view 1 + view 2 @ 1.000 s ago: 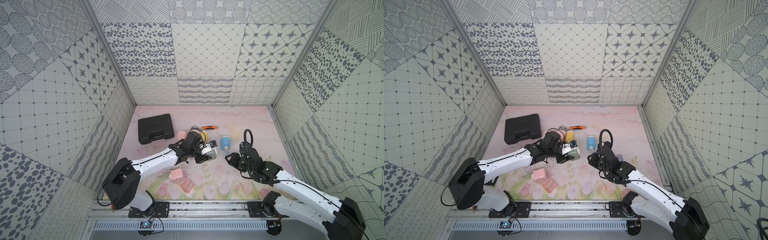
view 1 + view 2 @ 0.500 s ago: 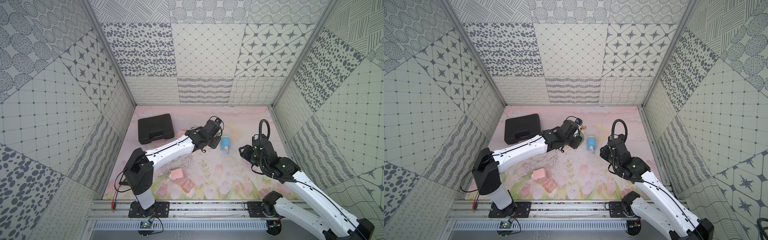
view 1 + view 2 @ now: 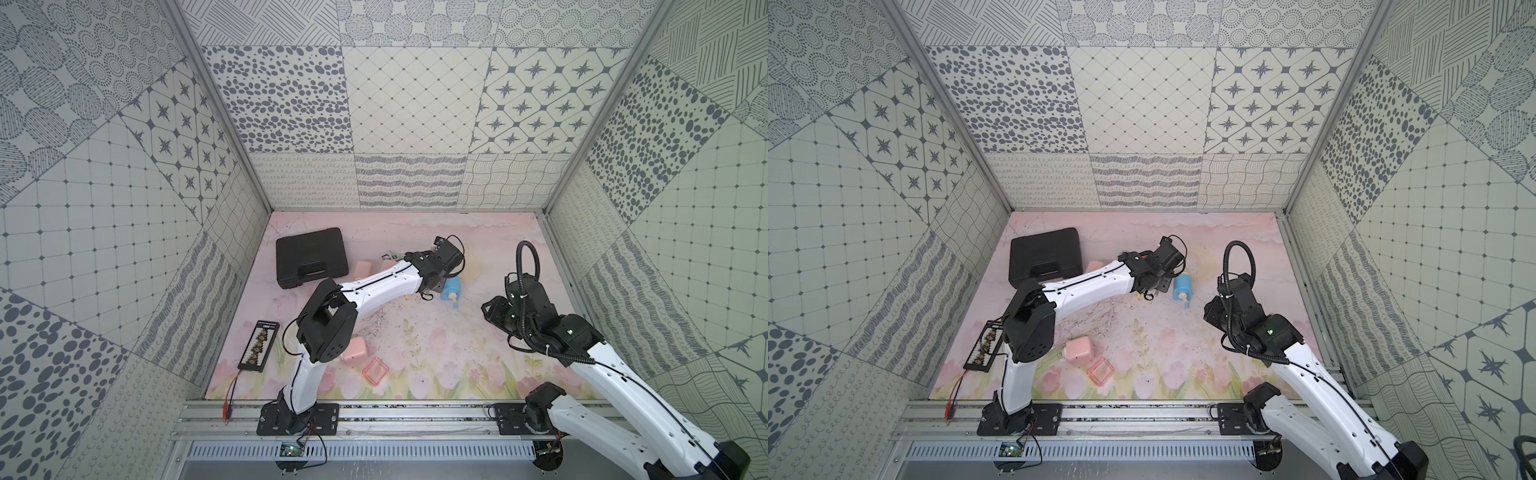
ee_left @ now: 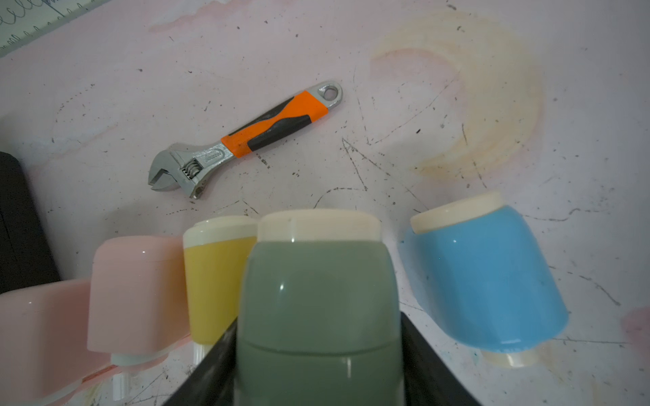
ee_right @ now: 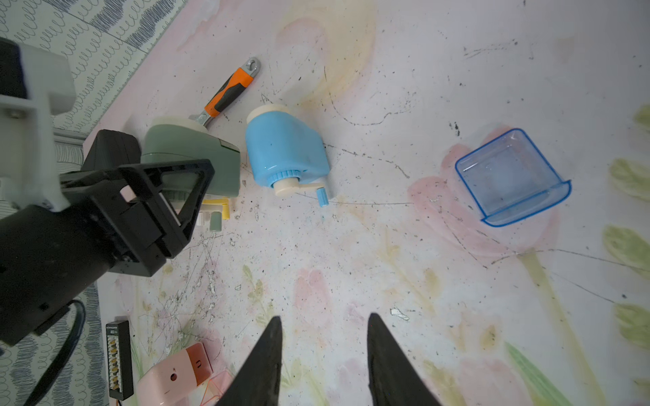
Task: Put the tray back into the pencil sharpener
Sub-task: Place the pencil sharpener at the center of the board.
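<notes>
My left gripper (image 4: 318, 337) is shut on a green pencil sharpener (image 4: 316, 281) with a cream cap. It holds it low over the mat at the back, between a yellow sharpener (image 4: 214, 277) and a blue sharpener (image 5: 281, 151). A clear blue tray (image 5: 510, 175) lies alone on the mat, to the right of the blue sharpener; my right arm hides it in both top views. My right gripper (image 5: 323, 318) hangs open and empty above bare mat, apart from both. A clear red tray (image 3: 375, 370) lies near the front edge beside a pink sharpener (image 3: 354, 350).
An orange-handled wrench (image 4: 246, 139) lies behind the row of sharpeners. Two more pink sharpeners (image 4: 137, 295) sit left of the yellow one. A black case (image 3: 311, 262) is at the back left, and a small black tester (image 3: 258, 345) by the left wall.
My left arm has carried the green sharpener from mid-table toward the back, in beside the blue one. My right arm has drawn away to the right, its gripper empty.
</notes>
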